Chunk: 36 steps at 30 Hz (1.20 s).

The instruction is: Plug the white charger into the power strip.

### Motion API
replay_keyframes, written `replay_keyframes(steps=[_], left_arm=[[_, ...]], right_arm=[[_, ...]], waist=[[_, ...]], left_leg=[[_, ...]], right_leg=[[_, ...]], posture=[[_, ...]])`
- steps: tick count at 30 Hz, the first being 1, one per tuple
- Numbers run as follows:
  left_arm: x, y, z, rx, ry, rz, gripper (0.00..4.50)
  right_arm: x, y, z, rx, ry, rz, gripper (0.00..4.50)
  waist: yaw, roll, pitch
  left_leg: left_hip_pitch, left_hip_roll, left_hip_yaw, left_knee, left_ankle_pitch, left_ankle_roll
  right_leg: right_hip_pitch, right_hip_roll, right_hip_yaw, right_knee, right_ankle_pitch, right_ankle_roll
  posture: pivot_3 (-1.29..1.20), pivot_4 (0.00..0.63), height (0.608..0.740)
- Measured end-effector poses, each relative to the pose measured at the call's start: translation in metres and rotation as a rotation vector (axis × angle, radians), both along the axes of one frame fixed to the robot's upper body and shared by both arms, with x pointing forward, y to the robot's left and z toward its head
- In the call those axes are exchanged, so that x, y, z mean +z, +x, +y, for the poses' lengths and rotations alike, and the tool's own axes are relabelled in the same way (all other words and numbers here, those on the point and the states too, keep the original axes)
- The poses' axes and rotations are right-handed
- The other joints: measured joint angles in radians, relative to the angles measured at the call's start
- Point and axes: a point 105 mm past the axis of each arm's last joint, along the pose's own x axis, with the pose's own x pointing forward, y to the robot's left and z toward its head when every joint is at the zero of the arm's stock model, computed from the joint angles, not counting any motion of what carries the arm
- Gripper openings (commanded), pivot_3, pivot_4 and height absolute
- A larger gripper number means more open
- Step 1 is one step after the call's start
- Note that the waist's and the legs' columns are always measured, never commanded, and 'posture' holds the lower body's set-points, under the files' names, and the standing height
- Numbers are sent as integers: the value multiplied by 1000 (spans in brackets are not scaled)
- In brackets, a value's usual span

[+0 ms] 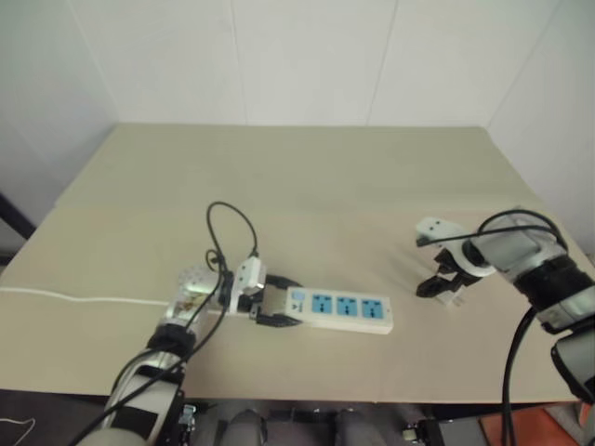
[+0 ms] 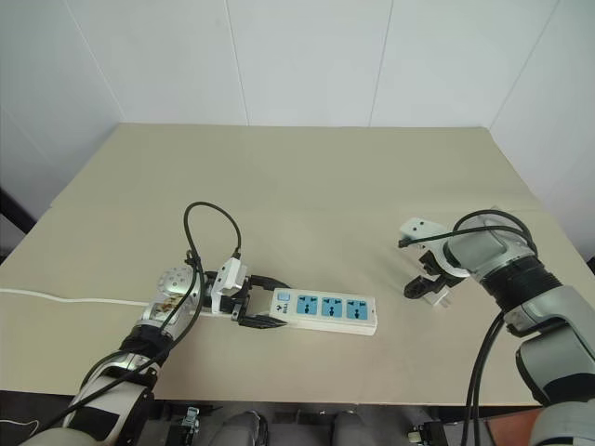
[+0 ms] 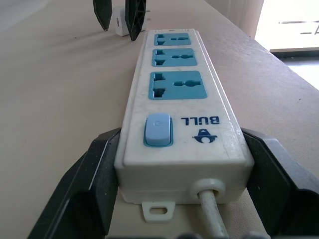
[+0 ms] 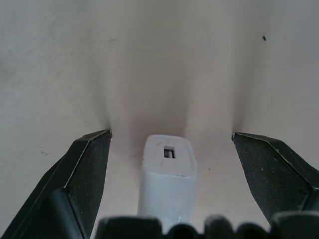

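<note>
From the head views, the power strip (image 2: 321,311) lies flat near the front edge of the table (image 2: 307,177), a little right of its middle, its three blue socket faces turned up. The left gripper (image 2: 253,311) pinches the strip's switch end, one black finger on each long side, with the thin cord (image 2: 56,300) trailing off toward the table's left edge. Well apart, toward the right edge, the right gripper (image 2: 426,288) points steeply down at the white charger (image 2: 437,295), which rests on the table surface.

The left wrist view looks along the strip: its fingers (image 3: 87,191) press against both sides just behind the blue switch (image 3: 158,130) – a firm hold that should keep the strip from sliding when the plug is pushed in. At the strip's far end the other gripper's two fingers and the small charger show in the distance.

In the right wrist view the fingers (image 4: 82,169) are spread wide and straddle the charger, which sits centred between them with clear gaps on either side – nothing is touched yet. The face turned toward this camera carries a small slot; the prongs cannot be made out here.

The step in hand appears to be the pick-up. To do it well, the right gripper would best sink until its fingertips flank the charger's body, stay centred, then close squarely on the flat sides so the charger does not twist, leaving the prong end free for the socket
</note>
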Motion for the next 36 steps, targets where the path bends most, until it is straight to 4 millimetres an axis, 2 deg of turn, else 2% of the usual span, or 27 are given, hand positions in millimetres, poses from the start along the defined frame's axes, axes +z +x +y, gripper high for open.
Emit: replay_keyframes(steps=[5, 8, 10, 11, 12, 16, 21, 25, 30, 32, 36], left_arm=[[0, 0, 0, 5, 0, -3, 3252], [-1, 1, 0, 8, -1, -5, 3252], [-1, 1, -1, 14, -5, -9, 3252], [-1, 2, -1, 16, -6, -11, 3252], [-1, 2, -2, 16, -7, -11, 3252], [-1, 2, -2, 17, -8, -15, 3252], [0, 2, -1, 19, -11, -7, 3252], [0, 3, 2, 23, 2, 15, 3252], [3, 4, 5, 36, 31, 37, 3252], [3, 5, 5, 46, 34, 51, 3252], [4, 7, 8, 68, 44, 66, 3252]], right_arm=[[0, -1, 0, 1, 1, 8, 4500], [0, -2, 0, 4, 8, 17, 3928], [0, -2, 0, 4, 8, 18, 3274], [0, -2, 0, 6, 7, 19, 2788], [0, -2, 0, 7, 7, 21, 2583], [1, -2, -2, 26, -13, 15, 1146], [1, -5, -8, 95, -80, -9, 1123], [12, -4, 3, 188, -93, -66, 1123], [50, -2, 45, 358, 76, -227, 1123], [66, -2, 69, 434, 218, -318, 1123], [77, -4, 104, 507, 511, -449, 1123]], waist=[[0, 0, 0], [0, 0, 0], [0, 0, 0], [0, 0, 0], [0, 0, 0], [0, 0, 0], [-1, 0, 0], [-5, 1, 0], [-9, 1, 0], [-10, 1, 0], [-10, 0, 0]], left_leg=[[0, 0, 0, 1, 0, 0], [0, 0, 0, 2, 0, 0], [0, 0, 0, 2, 0, 0], [0, 0, 0, 2, 0, 0], [0, 0, 0, 3, 0, 0], [0, 0, 0, 3, 0, 0], [0, 0, 0, 3, 0, 0], [1, 0, 0, 3, 0, 0], [1, 0, 0, 3, 0, 0], [2, 0, -1, 3, 0, 0], [2, 0, -1, 3, 0, 0]], right_leg=[[0, 0, 0, 2, 0, 0], [0, 0, 0, 3, 0, 0], [0, 0, 0, 3, 0, 0], [0, 0, 0, 3, 0, 0], [0, 0, 0, 3, 0, 0], [0, 0, 0, 3, 0, 0], [0, 0, 0, 3, 0, 0], [-1, 0, 0, 4, 0, 0], [0, 1, 0, 4, 0, 0], [1, 1, 0, 4, 0, 0], [2, 1, 0, 5, 0, 0]], posture=[[0, 150, 740], [0, 150, 740], [0, 150, 740], [0, 150, 740], [0, 150, 740], [0, 150, 740], [0, 150, 740], [0, 150, 740], [0, 150, 740], [0, 150, 740], [0, 150, 740]])
